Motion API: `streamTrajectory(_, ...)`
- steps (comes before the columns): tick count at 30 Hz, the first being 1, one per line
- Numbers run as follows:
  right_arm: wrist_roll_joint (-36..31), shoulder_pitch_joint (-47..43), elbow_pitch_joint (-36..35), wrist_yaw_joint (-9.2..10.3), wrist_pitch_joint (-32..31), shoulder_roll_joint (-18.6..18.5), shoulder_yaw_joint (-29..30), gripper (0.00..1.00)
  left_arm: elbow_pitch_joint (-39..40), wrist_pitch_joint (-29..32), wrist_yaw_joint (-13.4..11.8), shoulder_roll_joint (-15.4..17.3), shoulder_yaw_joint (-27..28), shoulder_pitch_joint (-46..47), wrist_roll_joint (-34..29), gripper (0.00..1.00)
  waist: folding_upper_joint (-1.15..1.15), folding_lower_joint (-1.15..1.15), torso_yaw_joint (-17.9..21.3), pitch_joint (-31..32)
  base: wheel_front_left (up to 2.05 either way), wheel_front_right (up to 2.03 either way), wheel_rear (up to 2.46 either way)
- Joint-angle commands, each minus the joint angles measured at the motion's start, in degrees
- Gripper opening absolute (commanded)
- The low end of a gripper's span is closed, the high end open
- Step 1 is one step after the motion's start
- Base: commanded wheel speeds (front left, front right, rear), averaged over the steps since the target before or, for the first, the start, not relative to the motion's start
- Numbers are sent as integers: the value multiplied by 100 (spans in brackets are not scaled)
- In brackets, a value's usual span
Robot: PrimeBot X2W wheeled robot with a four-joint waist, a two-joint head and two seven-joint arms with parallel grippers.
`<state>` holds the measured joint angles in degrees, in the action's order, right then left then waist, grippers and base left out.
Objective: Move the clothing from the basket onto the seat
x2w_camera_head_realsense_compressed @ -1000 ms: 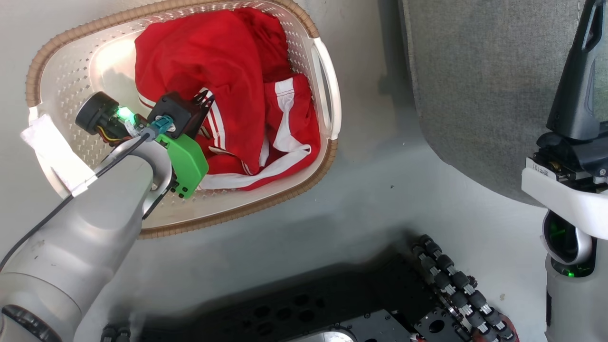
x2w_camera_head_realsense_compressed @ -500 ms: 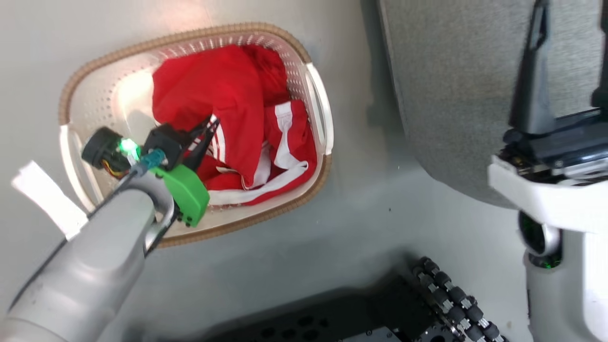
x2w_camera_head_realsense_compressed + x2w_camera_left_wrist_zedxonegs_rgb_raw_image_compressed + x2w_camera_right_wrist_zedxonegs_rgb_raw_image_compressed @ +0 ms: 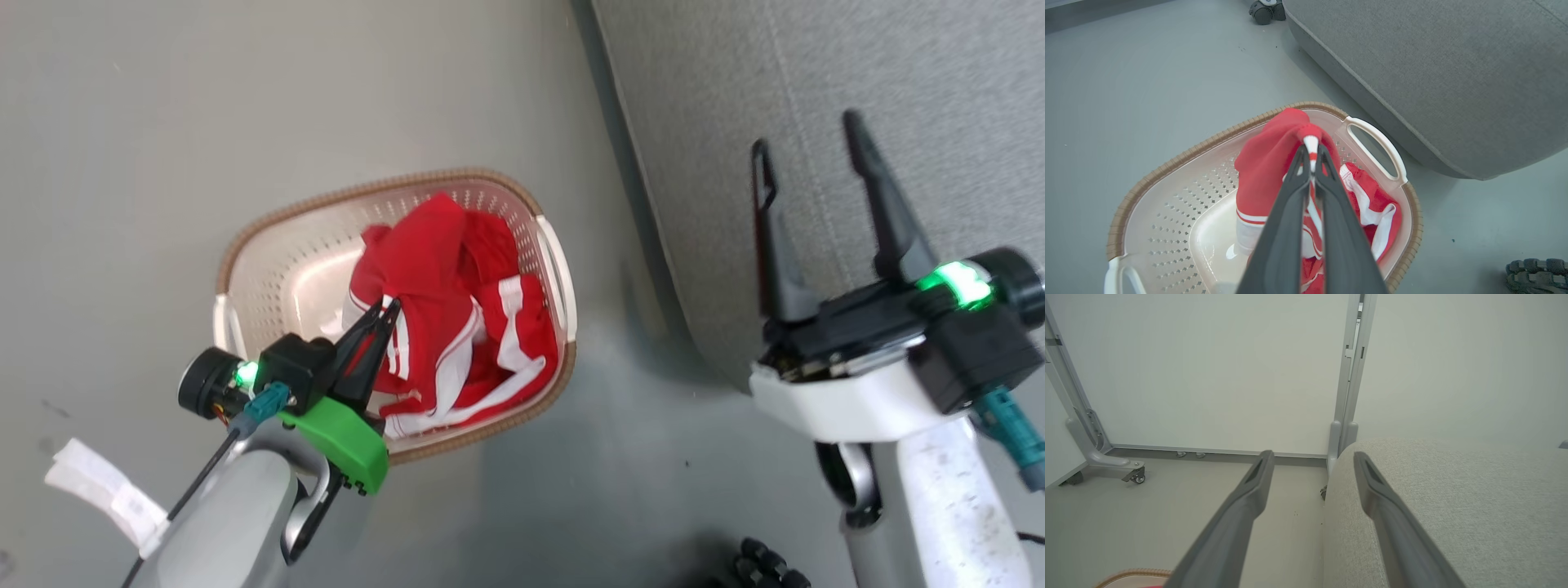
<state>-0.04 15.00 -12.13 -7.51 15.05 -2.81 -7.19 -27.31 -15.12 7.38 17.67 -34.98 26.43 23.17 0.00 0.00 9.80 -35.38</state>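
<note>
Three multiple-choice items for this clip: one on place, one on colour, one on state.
1. The basket, relative to the seat, is: A on it; B on the floor beside it; C under it.
2. The clothing is: A red with white; B blue; C green.
3. The left tool is: A open; B gripping the basket; C shut on the clothing.
Answers: 1 B, the basket stands on grey floor next to the seat's edge. 2 A, red fabric with white stripes. 3 C, its fingers pinch a raised fold.
</note>
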Motion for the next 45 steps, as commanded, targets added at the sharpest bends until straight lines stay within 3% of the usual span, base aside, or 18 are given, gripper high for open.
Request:
streamTrajectory(1, -5, -148, 66, 4, 19, -15, -73, 100, 111, -6, 20, -37, 120, -202, -106, 0, 0, 0, -185, 1034, 0, 0, 0)
streamTrajectory(14, 20, -861, 746, 4, 20, -14, -571, 100, 1293, -5, 20, -582, 1515, -1385, -590, 0, 0, 0, -103, 2569, 0, 0, 0)
streamTrajectory(25, 167, -1267, 1024, 4, 20, -15, -901, 100, 2152, -5, 20, -971, 2100, -1596, -844, 0, 0, 0, 99, 3225, 0, 0, 0)
streamTrajectory(35, 183, -1365, 1078, 4, 20, -14, -1156, 100, 2596, -5, 20, -1065, 1912, -1095, -1016, 0, 0, 0, 140, 3384, 0, 0, 0)
streamTrajectory(45, 201, -1268, 1012, 4, 20, -14, -1254, 100, 2548, -5, 20, -1079, 1524, -773, -976, 0, 0, 0, 75, 3440, 0, 0, 0)
